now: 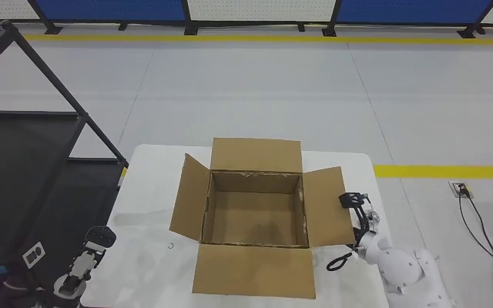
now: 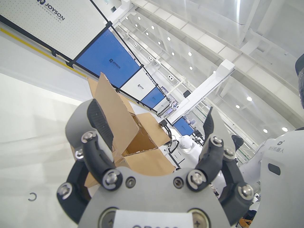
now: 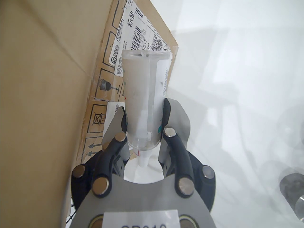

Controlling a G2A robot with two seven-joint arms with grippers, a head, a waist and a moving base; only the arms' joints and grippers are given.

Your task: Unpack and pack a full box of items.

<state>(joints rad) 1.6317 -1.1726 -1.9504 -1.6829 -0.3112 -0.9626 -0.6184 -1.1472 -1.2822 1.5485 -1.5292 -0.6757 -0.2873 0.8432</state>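
Cardboard is standing just beside the right gripper (image 3: 144, 109), which is clamping a clear plastic tube (image 3: 140, 77) near its nozzle end, with the box (image 3: 47, 72) flap close alongside. The smooth tube is, I judge, risking a pivot or slip in so short a hold, or a catch on the flap during any swing. The left gripper (image 2: 152, 115) is hanging open and empty with the box ahead of it, while a shipping label (image 3: 142, 31) with barcode and handling symbols is showing farther out from the right gripper.
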